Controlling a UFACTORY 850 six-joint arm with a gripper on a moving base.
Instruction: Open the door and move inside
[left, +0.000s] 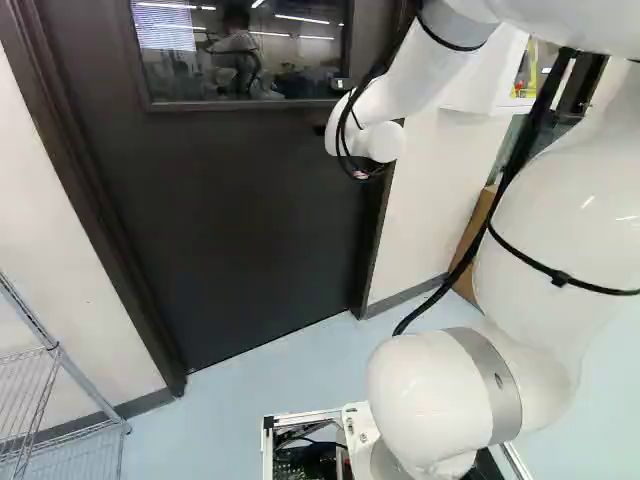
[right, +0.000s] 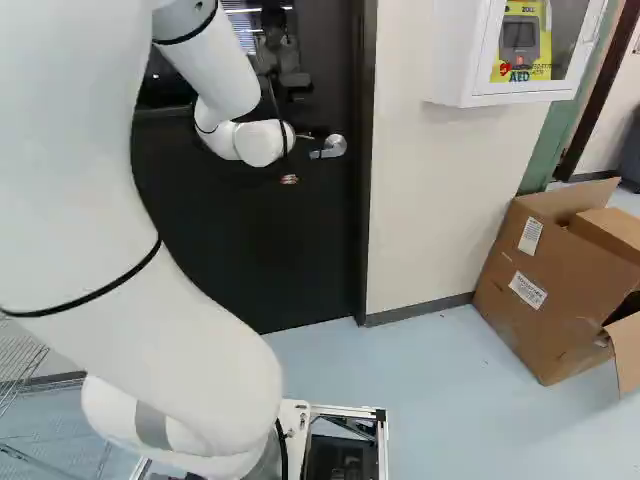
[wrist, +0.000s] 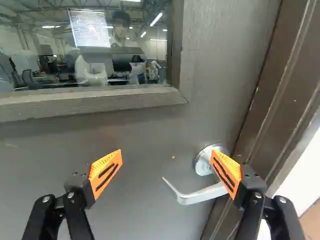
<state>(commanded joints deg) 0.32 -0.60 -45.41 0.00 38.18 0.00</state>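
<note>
One step is in hand, as I judge it: getting hold of the lever handle (right: 330, 147), with the door (left: 260, 210) shut at the upper left of the left base view. The end effector (wrist: 166, 153) is spread wide and grips nothing; in the wrist view the lever's free end lies ahead, between its fingers, while one finger overlaps the round base (whether they touch, I cannot tell). Next it probably needs to line up on the lever, close or press on it, turn it down, then move the door before the base drives in. The handle, at the upper middle of the right base view, is silvery metal with a bent tip; the door is dark and flat, with a window (left: 240, 50) above.
</note>
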